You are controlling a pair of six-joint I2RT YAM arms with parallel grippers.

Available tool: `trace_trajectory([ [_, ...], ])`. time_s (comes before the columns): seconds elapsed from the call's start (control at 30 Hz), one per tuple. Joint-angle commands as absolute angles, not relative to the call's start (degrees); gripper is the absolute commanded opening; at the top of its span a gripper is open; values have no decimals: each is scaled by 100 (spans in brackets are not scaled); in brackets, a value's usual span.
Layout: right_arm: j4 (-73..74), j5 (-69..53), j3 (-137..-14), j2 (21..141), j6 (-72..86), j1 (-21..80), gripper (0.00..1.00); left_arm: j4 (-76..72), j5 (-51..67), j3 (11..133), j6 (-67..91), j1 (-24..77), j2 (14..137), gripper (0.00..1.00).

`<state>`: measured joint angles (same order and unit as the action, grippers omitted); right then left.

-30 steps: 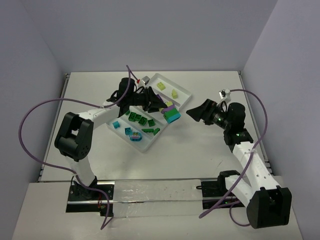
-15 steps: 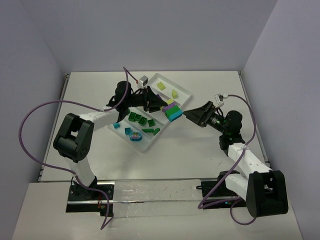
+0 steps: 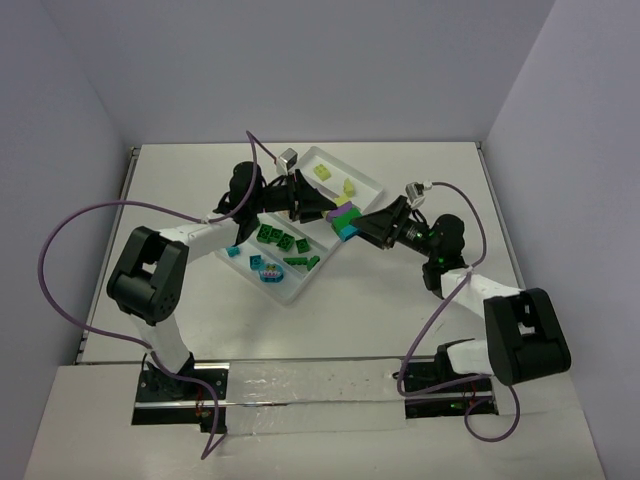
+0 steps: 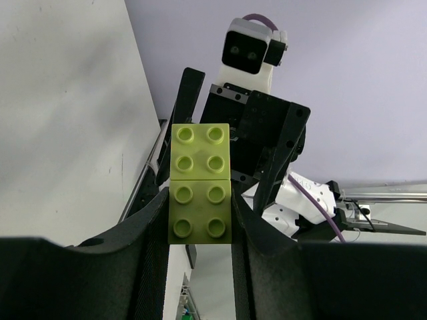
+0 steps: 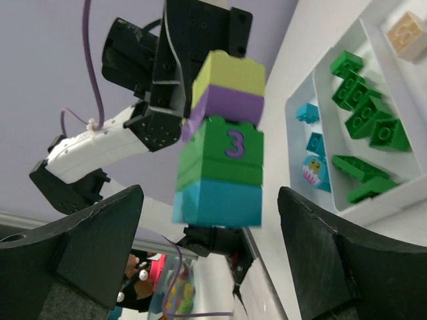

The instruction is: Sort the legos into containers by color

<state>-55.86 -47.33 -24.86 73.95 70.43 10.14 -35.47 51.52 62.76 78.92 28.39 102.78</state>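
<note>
Newly changed: right gripper (image 5: pixel 210 200) brought up; jaws apart, stack (image 5: pixel 223 160) between them.
Left gripper (image 4: pixel 200 200): clamped on the stack's yellow-green end.
Task meaning: separation judged next; stack not yet sorted.

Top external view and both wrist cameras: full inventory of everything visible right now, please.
table: one, white
tray: one, clear white, mid table
brick stack: one, yellow-green, purple, green, teal, aloft at the tray's edge
green bricks: about six, one compartment
teal bricks: two, near-left compartment
printed teal piece: one, same compartment
yellow-green bricks: two, far-right compartment
peach brick: one, compartment beyond the greens
cables: two, purple, one per arm
left tool: black, shut on the stack
right tool: black, open, flanking the stack's teal end
</note>
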Motion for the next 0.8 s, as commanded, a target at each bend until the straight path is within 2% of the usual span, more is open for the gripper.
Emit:
trace_trajectory([
  [0.0,-6699,-4679,-2835,7694,7460,1145,86,-3993,5267,6332,7907,2874,10090,0],
  [0.27,-7607,-4614,-3041,8392,7969,1248,62,-3973,5273,6284,7875,2883,10037,0],
  [0.3,-7871,-4639,-3041,8486,8081,1256,47,-3964,5282,6284,7867,2883,10037,0],
  [0.33,-7884,-4649,-3041,8531,8127,1257,47,-3948,5282,6292,7866,2883,10037,0],
  [0.47,-8111,-4714,-2925,8613,8208,1256,11,-3828,5265,6339,7776,2873,10001,0],
  [0.53,-8086,-4784,-2853,8613,8173,1238,0,-3707,5265,6389,7707,2854,9965,0],
  [0.77,-7853,-5328,-2400,8633,7937,941,0,-3451,5238,6290,7573,2350,9641,0],
])
